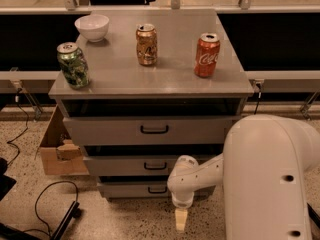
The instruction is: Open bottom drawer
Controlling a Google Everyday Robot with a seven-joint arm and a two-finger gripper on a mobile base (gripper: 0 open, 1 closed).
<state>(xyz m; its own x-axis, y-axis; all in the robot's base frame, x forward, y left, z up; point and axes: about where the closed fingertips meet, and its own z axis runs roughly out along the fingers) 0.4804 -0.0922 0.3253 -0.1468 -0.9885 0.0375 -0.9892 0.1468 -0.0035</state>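
Bottom drawer (130, 189): right end hidden behind arm (200, 176). Gripper (181, 219), low before it: detail unclear. Arm: cut off at right and bottom edges. Cardboard box (52, 154): partly behind cabinet (115, 76).

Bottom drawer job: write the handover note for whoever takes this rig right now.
Gripper: low, near the floor, in front of the cabinet, just right of and below the bottom drawer handle; not touching it.
Bottom drawer: lowest of three, looks shut.
Done: nothing on the drawer yet.
Left: reach the handle, grasp it, pull the drawer out.
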